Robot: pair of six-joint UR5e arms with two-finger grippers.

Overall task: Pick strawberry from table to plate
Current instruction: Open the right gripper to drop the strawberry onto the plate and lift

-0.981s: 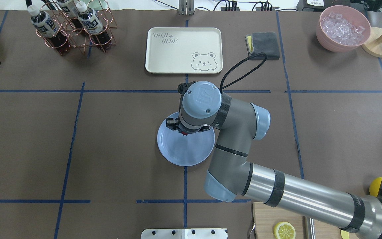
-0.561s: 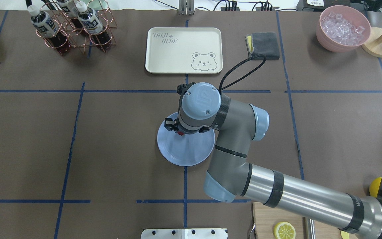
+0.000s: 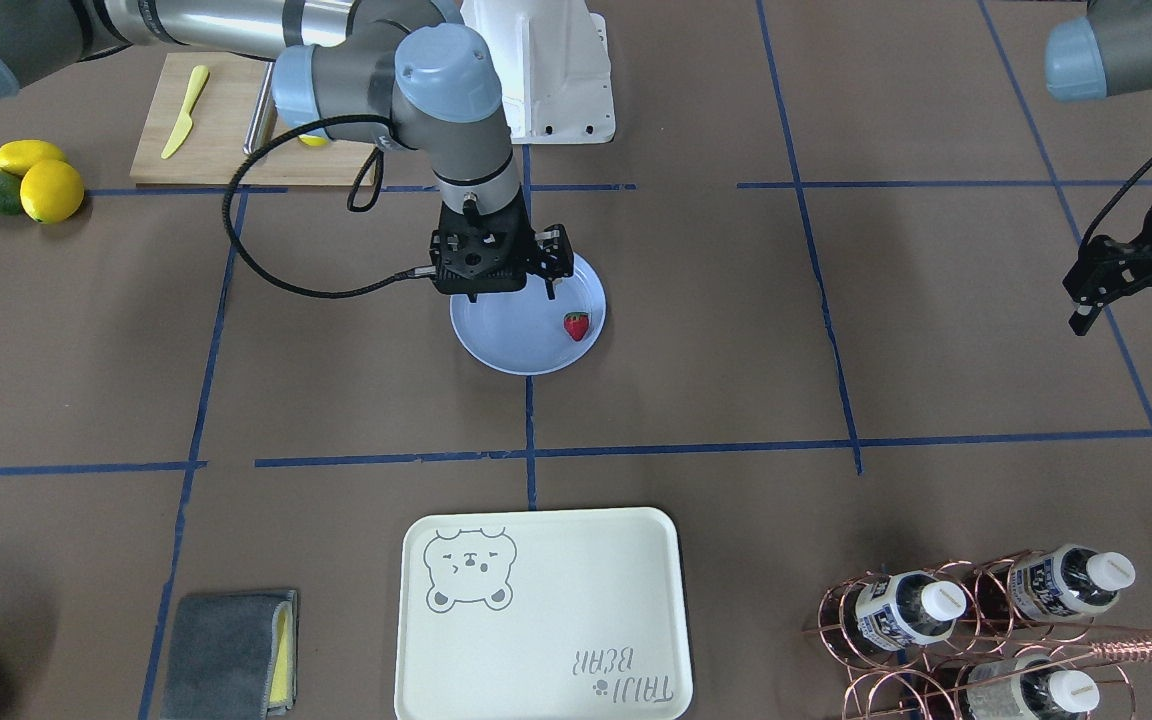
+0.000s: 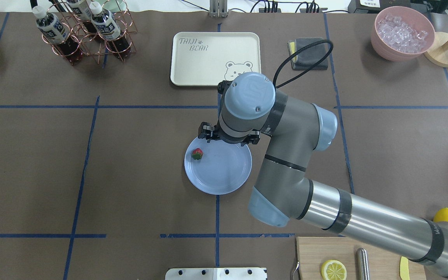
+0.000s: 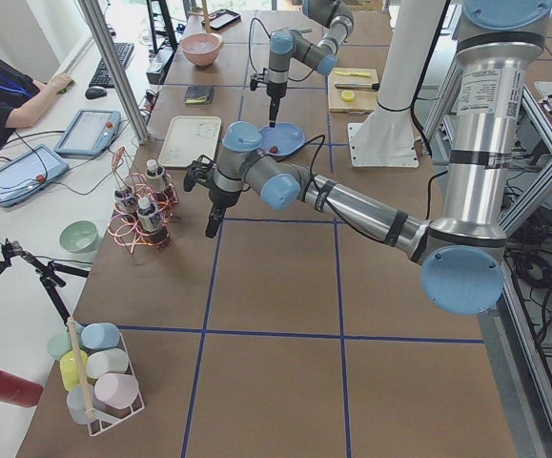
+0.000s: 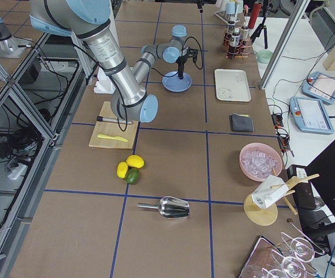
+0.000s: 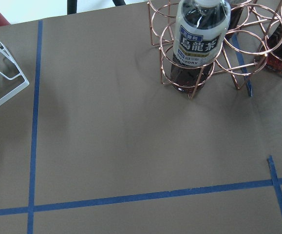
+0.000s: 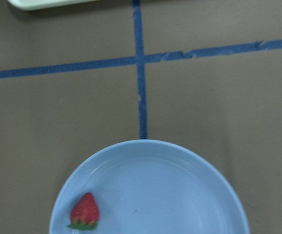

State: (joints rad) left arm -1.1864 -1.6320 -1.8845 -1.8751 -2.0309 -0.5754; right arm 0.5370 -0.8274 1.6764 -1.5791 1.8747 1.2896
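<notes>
Right fingers [image 3: 548,282]: spread wide and holding nothing. They point down above the round glossy light-blue plastic plate [image 4: 224,182], raised clear of it and apart from the small red strawberry with a green leafy top [image 4: 197,154].
Left fingers [image 3: 1088,308]: parted too and empty, hanging over a bare stretch of the brown paper-covered desk [image 4: 33,155] on the robot's left, near the bottle rack.
Strawberry: lies inside the plate, close to its rim on the robot's left side, touched by neither arm.
Plate: flat on the desk near its middle, sitting across a blue tape line [image 4: 217,217].
Right wrist view: looks straight down on the plate, with the strawberry at the lower left of the frame.
Tray: a cream rectangular tray with a bear drawing [image 4: 215,58] lies beyond the plate, well apart from it.
Rack: a copper wire rack [image 4: 91,44] holds dark drink bottles [image 4: 51,27] at the far left corner.
Board: a wooden cutting board [image 4: 313,256] at the near edge on the robot's right carries a cut lemon half [image 4: 333,269].
</notes>
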